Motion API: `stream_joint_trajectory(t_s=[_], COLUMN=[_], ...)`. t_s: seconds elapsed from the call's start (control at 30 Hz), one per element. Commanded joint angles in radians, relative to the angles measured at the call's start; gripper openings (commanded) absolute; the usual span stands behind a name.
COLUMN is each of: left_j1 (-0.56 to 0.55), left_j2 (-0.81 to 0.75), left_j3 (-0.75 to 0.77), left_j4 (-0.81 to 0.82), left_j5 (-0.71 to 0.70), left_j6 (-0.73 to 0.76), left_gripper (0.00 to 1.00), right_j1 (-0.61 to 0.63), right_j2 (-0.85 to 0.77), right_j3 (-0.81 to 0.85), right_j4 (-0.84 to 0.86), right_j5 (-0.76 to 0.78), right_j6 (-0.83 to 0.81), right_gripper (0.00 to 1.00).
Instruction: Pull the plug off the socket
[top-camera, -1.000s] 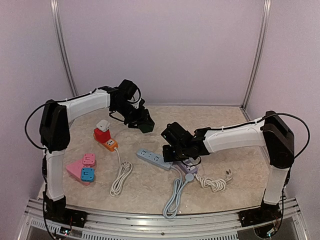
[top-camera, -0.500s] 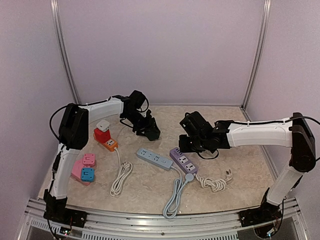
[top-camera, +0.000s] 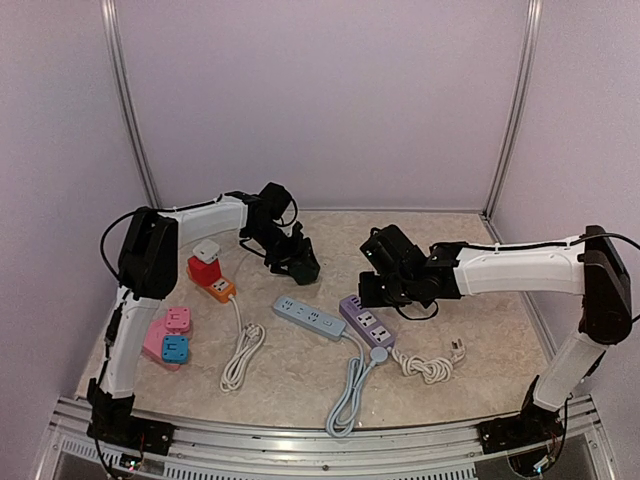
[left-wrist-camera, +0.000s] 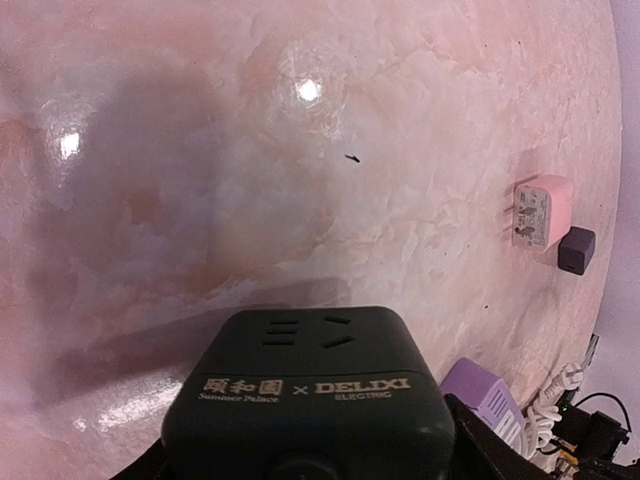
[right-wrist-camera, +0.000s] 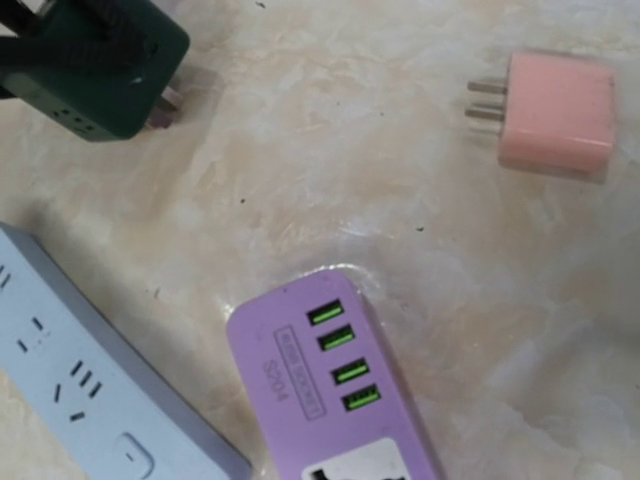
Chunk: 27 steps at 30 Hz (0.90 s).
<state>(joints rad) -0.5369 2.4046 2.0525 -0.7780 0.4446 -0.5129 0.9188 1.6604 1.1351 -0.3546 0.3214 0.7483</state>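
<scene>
Item: green adapter (left-wrist-camera: 308, 392), between my left pincer's opening fingers, prongs bare and in no socket, set down on the table (top-camera: 470, 300), beyond the purple strip (right-wrist-camera: 320, 400)
Step, as I judge it: plug already pulled free; next calls for opening fully and backing away, clear of the pink plug (right-wrist-camera: 556, 110)
My right pincer (top-camera: 372, 292): width I cannot tell
Surface: pale marbled, glossy
Room: plain lilac walls, metal corner posts
</scene>
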Motion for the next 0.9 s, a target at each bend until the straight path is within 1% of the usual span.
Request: stream_joint_trajectory(t_s=[0.0,0.03,0.2,0.23,0.27,0.5,0.73,0.8,0.87], left_j1=[0.008,0.008,0.013,0.016,0.019,0.035,0.017,0.011,0.000], left_j2=[0.010,0.008,-0.021,-0.031,-0.037,-0.123,-0.207,-0.220,-0.222], left_j3=[0.021,0.020,0.023,0.022,0.023,0.017,-0.052,-0.073,-0.090], left_j4=[-0.024,-0.026,-0.044,-0.049,-0.056,-0.106,-0.108,-0.108,-0.108], left_j5=[-0.008,-0.012,-0.047,-0.065,-0.075,-0.167,-0.240,-0.246,-0.241], left_j6=[0.032,0.037,0.064,0.069,0.075,0.126,0.147,0.150,0.154], left_gripper=[0.75,0.79,0.90,0.96,0.98,0.99,0.99,0.97,0.92], right_j1=[-0.006,-0.007,-0.006,-0.006,-0.005,-0.006,-0.005,-0.004,-0.005], right_j2=[0.017,0.019,0.024,0.024,0.024,0.034,0.055,0.060,0.066], right_j3=[0.010,0.012,0.019,0.019,0.018,0.011,0.024,0.028,0.029], right_j4=[-0.014,-0.013,-0.014,-0.015,-0.014,-0.006,-0.004,-0.002,0.004], right_j5=[-0.008,-0.011,-0.016,-0.015,-0.016,-0.023,-0.028,-0.030,-0.036], right_j6=[-0.010,-0.010,-0.014,-0.015,-0.014,-0.012,-0.019,-0.021,-0.020], right_gripper=[0.06,0.06,0.06,0.06,0.06,0.06,0.07,0.07,0.07])
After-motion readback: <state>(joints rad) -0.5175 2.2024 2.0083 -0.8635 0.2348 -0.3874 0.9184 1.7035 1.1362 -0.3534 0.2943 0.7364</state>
